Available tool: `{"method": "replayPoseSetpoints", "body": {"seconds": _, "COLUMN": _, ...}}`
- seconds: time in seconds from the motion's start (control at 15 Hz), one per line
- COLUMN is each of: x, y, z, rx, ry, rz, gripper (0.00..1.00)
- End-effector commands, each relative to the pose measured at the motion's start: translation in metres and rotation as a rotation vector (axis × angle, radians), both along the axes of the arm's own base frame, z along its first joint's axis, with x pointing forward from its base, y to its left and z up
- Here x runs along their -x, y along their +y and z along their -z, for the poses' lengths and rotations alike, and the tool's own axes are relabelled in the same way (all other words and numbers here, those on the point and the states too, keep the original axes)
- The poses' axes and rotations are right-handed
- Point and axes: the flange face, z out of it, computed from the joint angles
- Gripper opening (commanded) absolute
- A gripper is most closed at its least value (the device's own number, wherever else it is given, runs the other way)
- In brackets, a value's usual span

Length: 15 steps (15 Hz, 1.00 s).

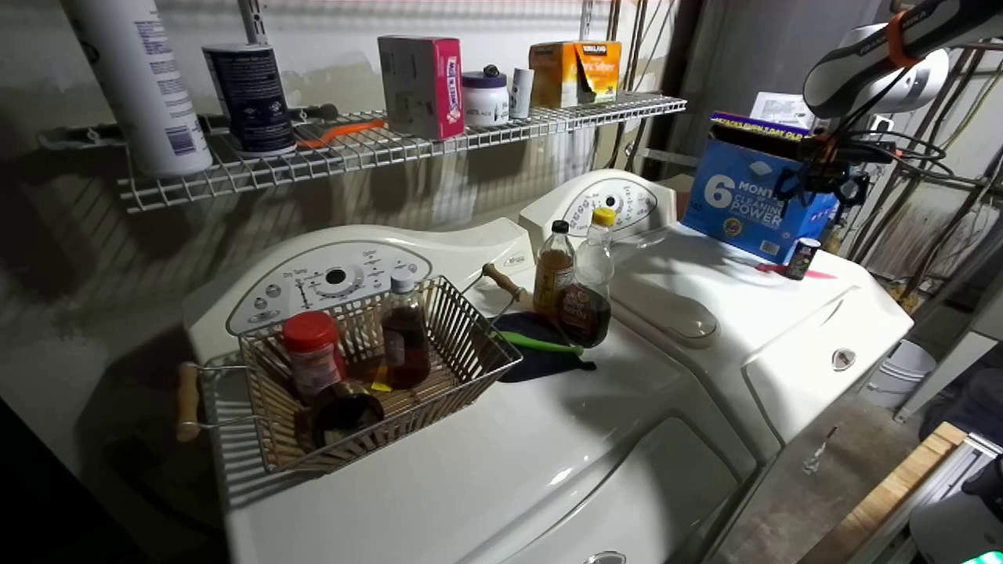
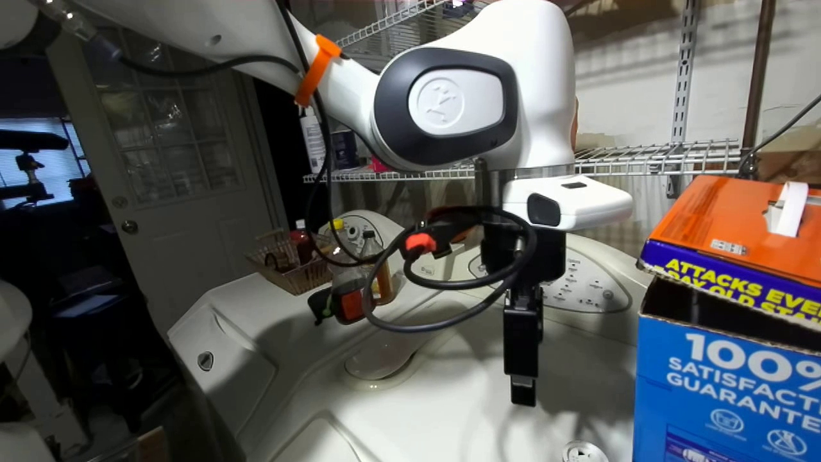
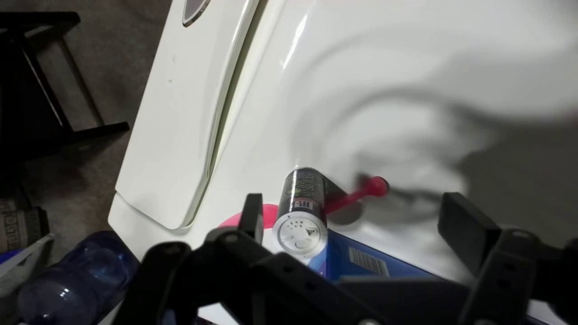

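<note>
My gripper (image 3: 361, 223) stands open above the white washer top, with nothing held between its fingers. In the wrist view, a dark shaker can (image 3: 303, 194) with a pale perforated lid appears between the jaws, closer to the left finger (image 3: 251, 216). Beneath or behind that can runs a pink spoon (image 3: 356, 197), its middle hidden. A blue cardboard box (image 3: 365, 258) reaches in under the gripper there. In an exterior view the can (image 1: 802, 260) stands upright in front of the blue box (image 1: 744, 196). From another angle, the gripper (image 2: 523, 393) hangs pointing down, left of the box (image 2: 725, 398).
A wire basket (image 1: 490, 368) holding a red-lidded jar (image 1: 311, 352), a dark bottle (image 1: 405, 337) and a cup sits on the neighbouring machine. Beside it are several bottles (image 1: 555, 274) and a green spoon (image 1: 541, 342) on dark cloth. A wire shelf (image 1: 345, 160) runs above.
</note>
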Motion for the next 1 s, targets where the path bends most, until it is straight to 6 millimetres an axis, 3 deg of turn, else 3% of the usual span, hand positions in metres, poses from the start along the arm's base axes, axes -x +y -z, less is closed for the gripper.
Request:
{"method": "replayPoseSetpoints", "body": {"seconds": 0.0, "x": -0.001, "y": -0.021, "z": -0.001, "rx": -0.026, "ry": -0.066, "rz": 0.075, "gripper": 1.00}}
{"method": "replayPoseSetpoints", "body": {"seconds": 0.4, "x": 0.012, "y": -0.052, "z": 0.021, "rx": -0.001, "ry": -0.096, "rz": 0.162, "gripper": 1.00}}
{"method": "replayPoseSetpoints", "body": {"seconds": 0.93, "x": 0.009, "y": -0.059, "z": 0.058, "rx": 0.024, "ry": -0.094, "rz": 0.191, "gripper": 1.00}}
